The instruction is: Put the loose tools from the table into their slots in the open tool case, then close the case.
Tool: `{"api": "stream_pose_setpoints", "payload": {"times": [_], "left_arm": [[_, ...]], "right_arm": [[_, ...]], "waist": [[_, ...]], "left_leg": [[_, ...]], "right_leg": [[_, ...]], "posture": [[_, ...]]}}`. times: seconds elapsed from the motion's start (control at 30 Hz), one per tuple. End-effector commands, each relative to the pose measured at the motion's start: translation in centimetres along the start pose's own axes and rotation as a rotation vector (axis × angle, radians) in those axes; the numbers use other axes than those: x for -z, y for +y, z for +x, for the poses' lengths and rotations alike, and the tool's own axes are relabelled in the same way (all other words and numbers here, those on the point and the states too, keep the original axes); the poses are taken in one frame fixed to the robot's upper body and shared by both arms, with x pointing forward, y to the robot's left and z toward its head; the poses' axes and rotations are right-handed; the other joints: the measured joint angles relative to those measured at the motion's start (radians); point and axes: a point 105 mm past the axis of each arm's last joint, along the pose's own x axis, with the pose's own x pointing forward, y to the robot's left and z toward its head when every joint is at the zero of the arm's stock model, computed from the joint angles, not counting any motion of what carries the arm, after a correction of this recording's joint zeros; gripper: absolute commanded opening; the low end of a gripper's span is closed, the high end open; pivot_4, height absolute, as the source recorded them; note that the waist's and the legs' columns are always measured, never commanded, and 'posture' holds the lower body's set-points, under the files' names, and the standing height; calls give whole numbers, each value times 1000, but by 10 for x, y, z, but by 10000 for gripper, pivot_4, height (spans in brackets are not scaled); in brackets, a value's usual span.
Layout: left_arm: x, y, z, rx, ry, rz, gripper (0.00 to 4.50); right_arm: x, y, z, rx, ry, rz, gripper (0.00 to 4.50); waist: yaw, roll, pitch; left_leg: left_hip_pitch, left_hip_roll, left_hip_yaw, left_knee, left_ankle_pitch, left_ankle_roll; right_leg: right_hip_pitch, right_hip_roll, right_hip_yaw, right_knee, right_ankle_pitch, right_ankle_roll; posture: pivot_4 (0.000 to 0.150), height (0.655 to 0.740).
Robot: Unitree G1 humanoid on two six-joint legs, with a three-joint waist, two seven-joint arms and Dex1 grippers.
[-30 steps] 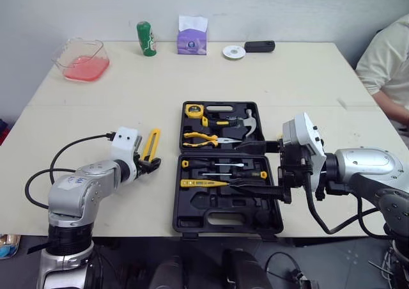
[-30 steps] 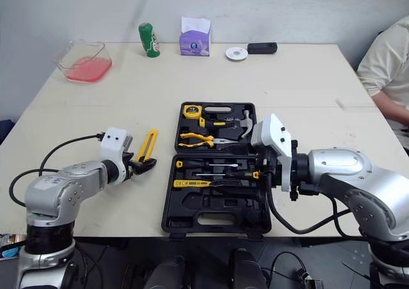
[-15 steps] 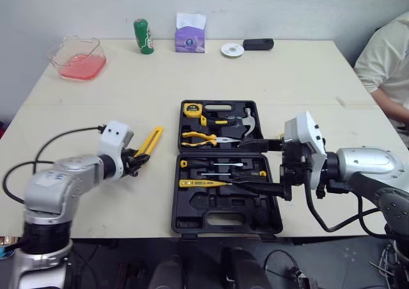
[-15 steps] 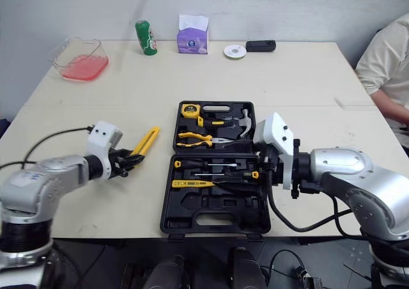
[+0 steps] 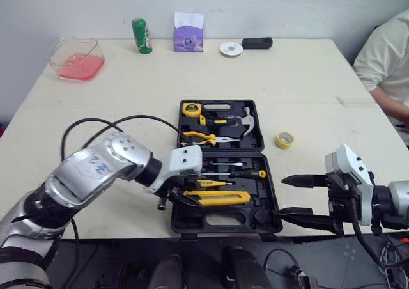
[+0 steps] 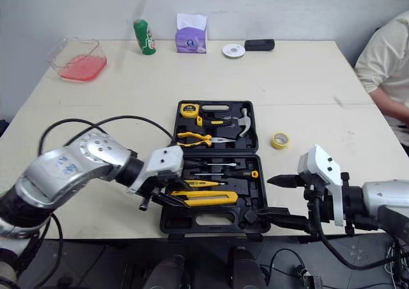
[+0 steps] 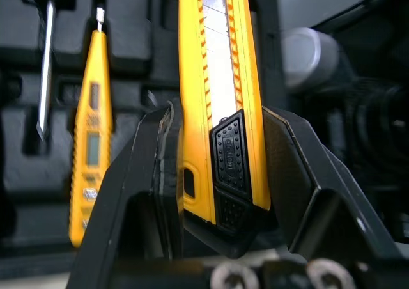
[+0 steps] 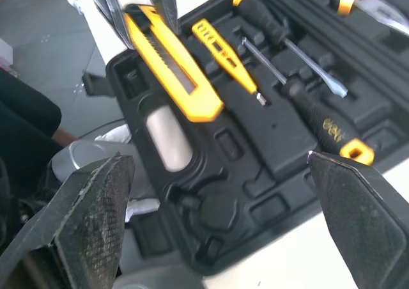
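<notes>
The black tool case (image 5: pixel 192 227) lies open at the table's near edge. Its far half holds a tape measure (image 5: pixel 193 109), a hammer (image 5: pixel 248 121) and pliers (image 5: pixel 206 136). Its near half holds screwdrivers (image 5: pixel 239 172) and a yellow tester pen (image 7: pixel 91 135). My left gripper (image 5: pixel 171 199) is shut on a yellow utility knife (image 5: pixel 220 197), holding it just over the near half; the knife's (image 7: pixel 217 91) black slider end sits between the fingers (image 7: pixel 156 155). My right gripper (image 5: pixel 284 196) stands open beside the case's near right corner, holding nothing. A yellow tape roll (image 5: pixel 284 139) lies on the table right of the case.
Along the far edge stand a pink-filled clear tub (image 5: pixel 73 59), a green bottle (image 5: pixel 142 36), a purple tissue pack (image 5: pixel 188 32), a white disc (image 5: pixel 230 48) and a black device (image 5: pixel 257 43). A person's arm (image 5: pixel 386 65) rests at the right edge. A black cable (image 5: pixel 121 121) loops over my left arm.
My left arm has swung right, carrying the knife from left of the case to over its near half. The right gripper has pulled back from the case, uncovering the tape roll.
</notes>
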Motion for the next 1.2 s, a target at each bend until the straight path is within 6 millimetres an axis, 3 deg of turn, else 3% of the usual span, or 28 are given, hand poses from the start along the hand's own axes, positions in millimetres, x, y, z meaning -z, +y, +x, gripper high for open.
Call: {"api": "stream_pose_setpoints", "payload": {"times": [0.03, 0.4, 0.47, 0.63, 0.83, 0.93, 0.97, 1.07, 1.2], "left_arm": [[-1, 6, 10, -5, 40, 21, 13939], [2, 8, 26, 13, 78, 18, 13939], [0, 6, 26, 26, 61, 3, 24172], [-2, 12, 18, -33, 16, 20, 44314], [-27, 1, 4, 22, -256, 128, 44314], [-27, -3, 2, 59, -422, 152, 35962], [-24, -6, 3, 87, -463, 172, 31148], [-4, -4, 17, 94, -449, 109, 17423], [0, -2, 22, 84, -419, 124, 264]], "right_arm": [[-3, 6, -2, 18, -14, -23, 45000], [3, 4, -6, 63, -18, 3, 45000], [3, 4, -6, 63, -18, 1, 45000], [3, 6, -4, 59, -20, -2, 45000], [5, 10, -2, 47, -24, 3, 45000], [6, 11, 1, 36, -24, -7, 45000], [6, 12, 2, 32, -26, -11, 45000], [4, 12, 5, 20, -36, -13, 45000], [4, 12, 6, 15, -35, -13, 45000]], "waist": [[1, 0, 0], [1, 0, 0], [2, 0, 0], [4, 0, 0], [6, 0, 0], [11, 0, 0], [13, 0, 0], [16, 0, 0], [23, 0, 0]], "left_leg": [[0, 0, 0, 0, 0, 0], [-2, 1, 0, 1, 0, -1], [-2, 1, 0, 1, 0, -1], [-2, 2, 0, 1, 0, -1], [-1, 2, -1, 2, 1, -2], [-1, 1, 0, 2, 1, -2], [-1, 1, 0, 3, 1, -2], [-1, 1, 0, 3, 1, -2], [-1, 1, 0, 3, 1, -2]], "right_leg": [[0, 3, 1, 0, 0, 0], [-1, 6, 2, 0, 0, 0], [-1, 6, 2, 0, 0, 0], [-1, 5, 2, 0, 0, 0], [-1, 2, 2, 1, 0, 0], [-1, 1, 1, 1, 0, 0], [-1, 1, 1, 2, 0, 0], [-1, 1, 1, 2, 0, 0], [-1, 1, 1, 2, 0, 0]], "posture": [[1500, 7400], [1500, 7400], [1500, 7400], [1500, 7400], [1500, 7400], [1500, 7400], [1500, 7400], [1500, 7400], [1500, 7400]]}}
